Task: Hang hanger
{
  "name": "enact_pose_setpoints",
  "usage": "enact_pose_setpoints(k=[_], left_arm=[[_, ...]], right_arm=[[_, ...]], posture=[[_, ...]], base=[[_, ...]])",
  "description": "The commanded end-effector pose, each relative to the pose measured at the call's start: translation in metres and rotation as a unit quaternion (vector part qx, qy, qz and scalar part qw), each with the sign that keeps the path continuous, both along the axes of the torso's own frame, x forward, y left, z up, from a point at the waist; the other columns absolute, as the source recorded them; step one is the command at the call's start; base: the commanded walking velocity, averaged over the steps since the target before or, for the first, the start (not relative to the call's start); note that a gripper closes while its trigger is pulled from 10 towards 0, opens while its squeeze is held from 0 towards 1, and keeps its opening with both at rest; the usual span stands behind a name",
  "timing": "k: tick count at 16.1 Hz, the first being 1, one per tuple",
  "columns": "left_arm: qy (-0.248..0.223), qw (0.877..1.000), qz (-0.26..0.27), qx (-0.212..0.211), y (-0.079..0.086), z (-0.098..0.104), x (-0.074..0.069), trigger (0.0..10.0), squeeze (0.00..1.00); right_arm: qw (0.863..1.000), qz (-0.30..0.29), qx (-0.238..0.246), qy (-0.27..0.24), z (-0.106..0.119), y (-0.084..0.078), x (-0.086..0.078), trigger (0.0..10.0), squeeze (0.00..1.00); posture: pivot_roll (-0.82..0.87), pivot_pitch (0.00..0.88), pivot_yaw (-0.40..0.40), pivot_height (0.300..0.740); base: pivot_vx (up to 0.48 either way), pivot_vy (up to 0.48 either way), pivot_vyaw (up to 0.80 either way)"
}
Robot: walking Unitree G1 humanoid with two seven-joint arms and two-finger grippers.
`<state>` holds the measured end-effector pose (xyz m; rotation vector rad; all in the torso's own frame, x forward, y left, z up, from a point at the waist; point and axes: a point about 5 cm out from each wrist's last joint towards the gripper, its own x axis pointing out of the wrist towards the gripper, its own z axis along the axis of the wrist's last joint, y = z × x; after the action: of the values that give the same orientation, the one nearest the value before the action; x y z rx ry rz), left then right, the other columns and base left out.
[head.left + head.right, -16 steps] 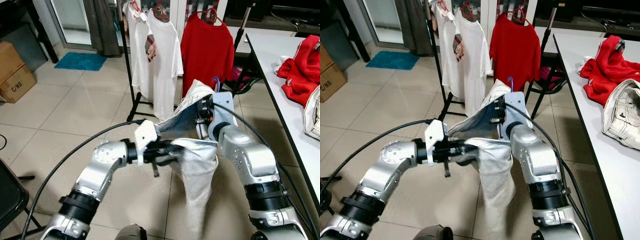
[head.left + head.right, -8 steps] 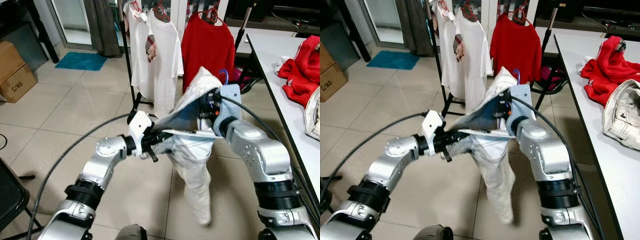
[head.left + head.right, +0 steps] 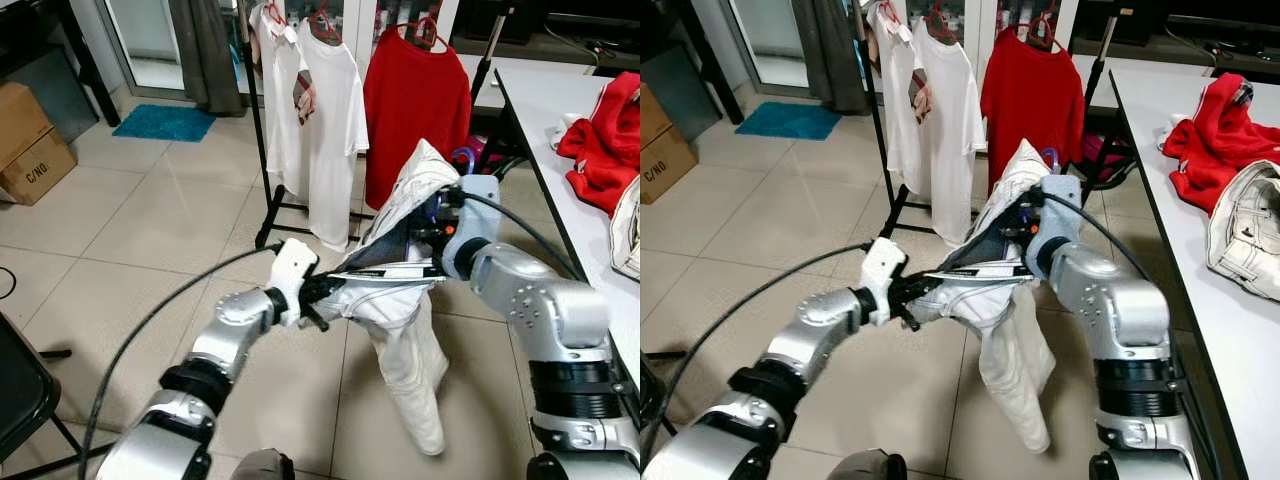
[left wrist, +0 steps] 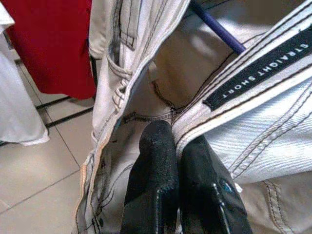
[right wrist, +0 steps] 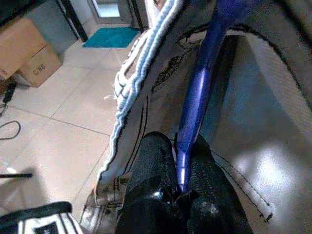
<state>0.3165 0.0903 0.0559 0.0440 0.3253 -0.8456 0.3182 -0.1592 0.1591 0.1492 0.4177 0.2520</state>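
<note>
A pair of white jeans hangs on a blue hanger, held up in front of me between both arms. My right gripper is shut on the hanger's stem, and the hook pokes out above the wrist. My left gripper is shut on the jeans' waistband beside a black label, pulling it taut to the left. The black clothes rack stands just beyond, carrying white shirts and a red shirt on hangers.
A white table runs along the right with red clothing and a pale garment on it. A cardboard box and a blue mat lie far left. A black chair is at lower left.
My left gripper has moved lower, while my right gripper has barely moved. The waistband is now stretched taut, and the legs hang free.
</note>
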Motion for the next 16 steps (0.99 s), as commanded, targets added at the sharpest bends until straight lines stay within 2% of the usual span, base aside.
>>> enact_pose_setpoints(k=[1, 3, 4, 5, 6, 7, 8, 11, 13, 14, 16], left_arm=[[0.070, 0.982, 0.157, 0.072, 0.067, -0.032, -0.007, 0.0, 0.00], [0.079, 0.979, 0.171, 0.077, 0.068, -0.034, -0.007, 0.0, 0.00], [0.084, 0.980, 0.165, 0.071, 0.065, -0.036, -0.008, 0.0, 0.00], [0.087, 0.983, 0.150, 0.062, 0.060, -0.037, -0.009, 8.2, 0.00], [0.087, 0.985, 0.141, 0.058, 0.057, -0.036, -0.010, 10.0, 0.00], [0.084, 0.991, 0.108, 0.012, 0.047, -0.031, -0.009, 10.0, 1.00], [0.077, 0.994, 0.075, -0.018, 0.040, -0.024, -0.008, 10.0, 1.00], [0.091, 0.994, 0.052, -0.026, 0.039, -0.024, -0.011, 10.0, 1.00], [0.111, 0.992, 0.006, -0.064, 0.037, -0.023, -0.019, 10.0, 1.00], [0.092, 0.993, -0.007, -0.079, 0.038, -0.016, -0.021, 10.0, 1.00], [0.040, 0.995, 0.017, -0.093, 0.043, -0.002, -0.019, 10.0, 1.00]], right_arm=[[0.993, -0.074, -0.027, -0.089, 0.045, -0.041, 0.000, 10.0, 0.00], [0.993, -0.070, -0.032, -0.090, 0.046, -0.040, -0.001, 10.0, 0.00], [0.992, -0.062, -0.062, -0.091, 0.045, -0.039, -0.001, 10.0, 0.00], [0.991, -0.058, -0.076, -0.092, 0.043, -0.037, -0.001, 10.0, 0.00], [0.991, -0.057, -0.078, -0.091, 0.042, -0.037, -0.001, 10.0, 0.00], [0.991, -0.053, -0.084, -0.091, 0.041, -0.033, -0.001, 10.0, 0.00], [0.990, -0.052, -0.090, -0.091, 0.038, -0.029, -0.001, 10.0, 0.00], [0.990, -0.051, -0.096, -0.087, 0.032, -0.026, -0.003, 10.0, 0.00], [0.990, -0.065, -0.096, -0.078, 0.024, -0.026, -0.005, 10.0, 0.00], [0.989, -0.083, -0.100, -0.070, 0.018, -0.030, -0.008, 10.0, 0.00], [0.985, -0.109, -0.122, -0.059, 0.008, -0.039, -0.013, 10.0, 0.00]], posture=[[0.04, 0.000, 0.034, 0.740], [0.04, 0.003, 0.033, 0.740], [0.04, 0.003, 0.033, 0.740], [0.04, 0.003, 0.033, 0.740], [0.04, 0.003, 0.033, 0.740], [0.04, 0.009, 0.034, 0.740], [0.04, 0.009, 0.034, 0.740], [0.05, 0.008, 0.031, 0.740], [0.05, 0.006, 0.034, 0.740], [0.05, 0.006, 0.037, 0.740], [0.05, 0.008, 0.041, 0.740]], base=[[0.000, 0.000, 0.00], [0.000, 0.000, 0.00], [0.000, 0.000, 0.00], [0.000, 0.000, 0.00], [0.000, 0.000, 0.00], [0.000, 0.000, 0.00], [0.000, 0.000, 0.00], [0.000, 0.000, 0.00], [0.000, 0.000, 0.00], [0.000, 0.000, 0.00], [0.000, 0.000, 0.00]])
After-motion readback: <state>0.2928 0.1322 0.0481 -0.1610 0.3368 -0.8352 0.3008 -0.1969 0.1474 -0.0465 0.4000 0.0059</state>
